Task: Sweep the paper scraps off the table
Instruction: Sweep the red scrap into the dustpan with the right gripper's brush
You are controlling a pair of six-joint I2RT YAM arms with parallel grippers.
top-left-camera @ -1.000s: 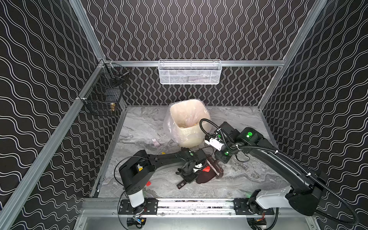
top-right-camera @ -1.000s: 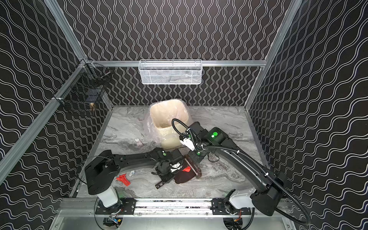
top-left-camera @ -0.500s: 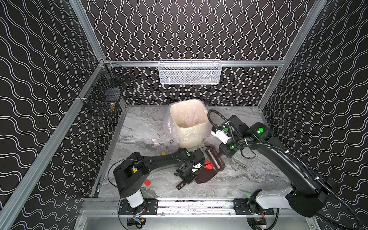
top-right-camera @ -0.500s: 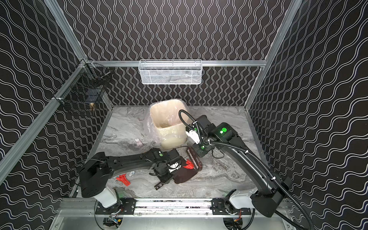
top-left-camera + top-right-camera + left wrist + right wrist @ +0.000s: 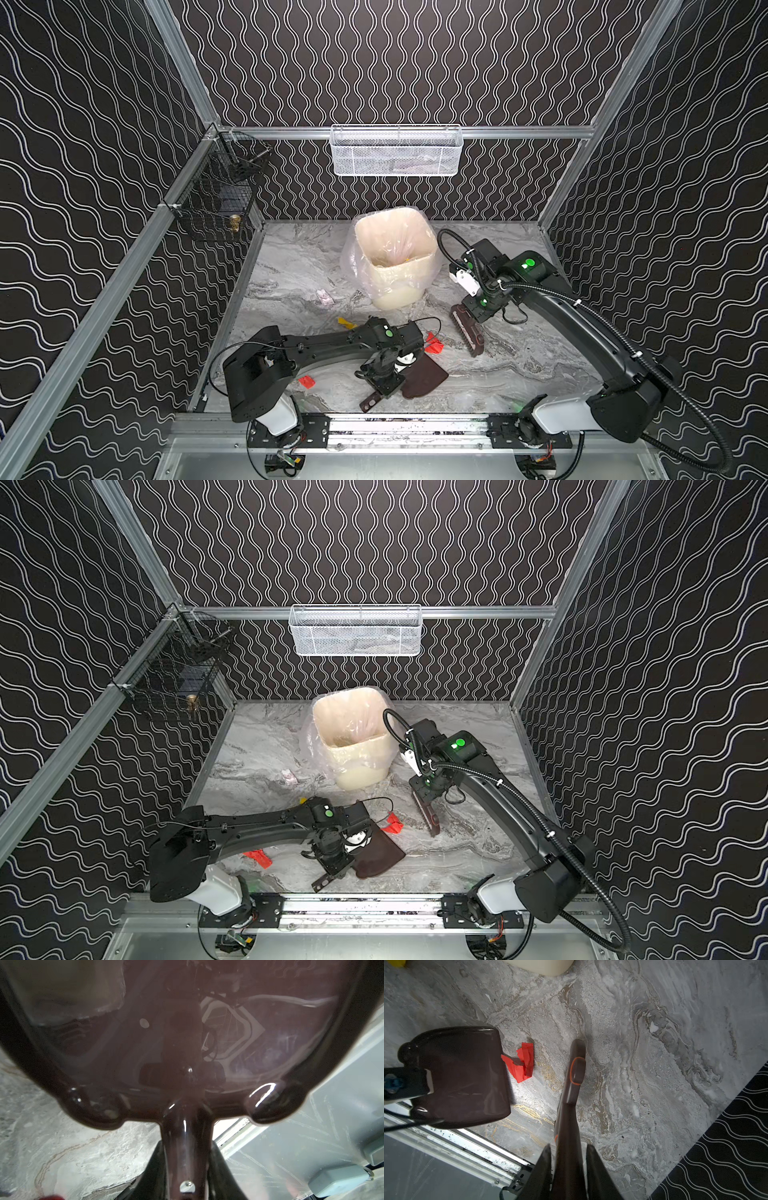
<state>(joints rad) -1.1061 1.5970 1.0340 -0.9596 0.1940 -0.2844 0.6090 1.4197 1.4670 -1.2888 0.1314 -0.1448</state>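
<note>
dustpan and brush either side of a red scrap

the grey-veined marble tabletop (image 5: 519, 365) fills the floor of a cell with black wavy-lined walls. two black arms reach in from the front rail. the left arm (image 5: 324, 345) lies low across the front left, and the right arm (image 5: 582, 328) bends in from the right toward the middle. a cream waste bin (image 5: 399, 291) with a clear plastic liner (image 5: 351, 266) stands at the back centre. a white mesh basket (image 5: 397, 151) hangs on the back rail above it. a black wire basket (image 5: 212, 208) hangs on the left rail.

a dark brown dustpan (image 5: 424, 376) sits near the front rail, its wide mouth turned to the right. a dark brown brush (image 5: 467, 332) with orange trim slants down to the right of the pan, apart from it. i cannot tell whether its bristles touch the marble. in the left wrist view the left fingers (image 5: 151, 1167) pinch the dustpan's handle from both sides. in the right wrist view the right fingers (image 5: 542, 1172) pinch the brush's handle.

the paper scraps (image 5: 392, 823) all lie on the tabletop. a red scrap (image 5: 522, 1062) touches the edge of the pan's mouth, between pan and brush. a second red scrap (image 5: 306, 381) lies near the left arm's base. a yellow scrap (image 5: 346, 322) peeks out behind the left arm. a small white printed scrap (image 5: 325, 296) lies left of the bin, near the liner.
</note>
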